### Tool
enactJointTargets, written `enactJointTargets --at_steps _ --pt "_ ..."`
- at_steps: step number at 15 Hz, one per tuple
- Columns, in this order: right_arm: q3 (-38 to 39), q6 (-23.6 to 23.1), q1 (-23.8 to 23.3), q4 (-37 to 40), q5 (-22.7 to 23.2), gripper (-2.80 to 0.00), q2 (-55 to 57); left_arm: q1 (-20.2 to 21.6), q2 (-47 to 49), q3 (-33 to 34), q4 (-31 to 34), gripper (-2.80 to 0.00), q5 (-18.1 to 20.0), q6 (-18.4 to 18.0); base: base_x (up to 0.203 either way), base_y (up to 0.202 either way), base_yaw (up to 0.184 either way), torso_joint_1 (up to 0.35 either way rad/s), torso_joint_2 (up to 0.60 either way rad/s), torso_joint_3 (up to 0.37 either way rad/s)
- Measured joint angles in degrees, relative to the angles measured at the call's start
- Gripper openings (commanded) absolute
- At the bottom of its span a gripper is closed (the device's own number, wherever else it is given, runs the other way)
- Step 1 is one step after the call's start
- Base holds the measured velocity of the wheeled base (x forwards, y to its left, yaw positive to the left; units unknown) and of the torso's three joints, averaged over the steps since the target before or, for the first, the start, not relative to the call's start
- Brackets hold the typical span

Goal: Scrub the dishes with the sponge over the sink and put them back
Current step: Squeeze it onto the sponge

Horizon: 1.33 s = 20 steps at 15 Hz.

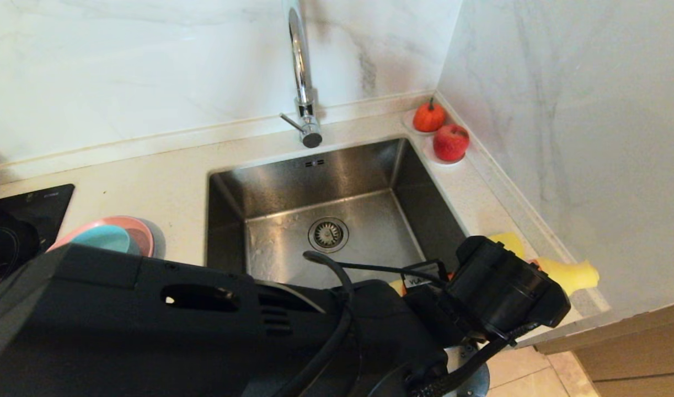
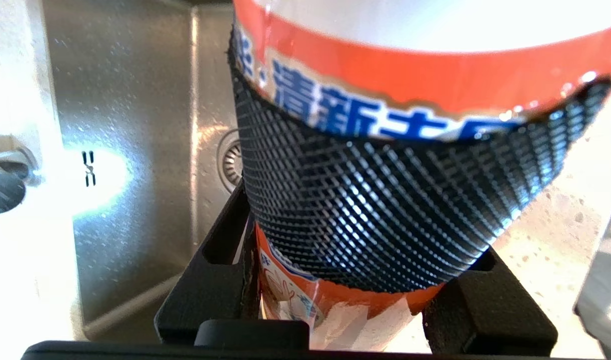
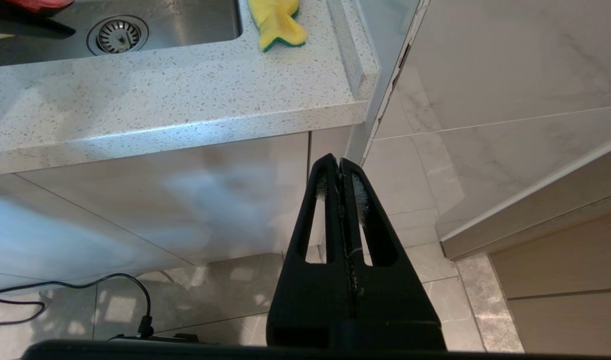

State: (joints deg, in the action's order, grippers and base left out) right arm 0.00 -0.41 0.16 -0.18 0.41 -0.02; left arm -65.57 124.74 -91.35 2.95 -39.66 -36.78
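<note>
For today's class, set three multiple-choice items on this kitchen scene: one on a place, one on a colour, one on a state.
1. Where does the sponge lie, relative to the sink?
A. inside it
B. on the counter to its right
C. under the tap

2. What colour is the bowl on the pink plate?
A. yellow
B. black
C. blue

3. What is the left gripper doing?
A. gripping a bottle
B. gripping the sponge
C. standing open and empty

Key: 1 B, as the right wrist view shows it on the speckled top beside the basin; 2 C, as seen in the head view; 3 A, as its fingers clamp the orange-labelled bottle. The right gripper hangs shut in front of the counter.
</note>
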Motion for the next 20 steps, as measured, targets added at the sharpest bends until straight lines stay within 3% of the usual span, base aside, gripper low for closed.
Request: enactJointTargets --at_steps 3,9,13,20 --pt "0.0 0.0 0.0 0.0 0.0 -2.80 0.0 0.0 0.8 -0.7 0.6 -2.80 0.0 -0.7 0.000 0.000 0.000 0.000 0.00 0.000" --pt "0.0 0.0 0.0 0.0 0.0 -2.80 0.0 0.0 1.9 -1.6 9.4 -2.80 -0.3 -0.7 0.000 0.000 0.000 0.000 0.00 0.000" --pt "0.0 0.0 0.0 0.0 0.0 -2.80 0.0 0.0 3.1 -5.6 17.9 -2.80 -5.3 -0.1 0.000 0.000 0.000 0.000 0.00 0.000" --pt "0.0 0.0 0.0 0.0 0.0 -2.80 0.0 0.0 7.4 -14.0 20.0 -2.80 -7.7 1.1 0.000 0.000 0.000 0.000 0.00 0.000"
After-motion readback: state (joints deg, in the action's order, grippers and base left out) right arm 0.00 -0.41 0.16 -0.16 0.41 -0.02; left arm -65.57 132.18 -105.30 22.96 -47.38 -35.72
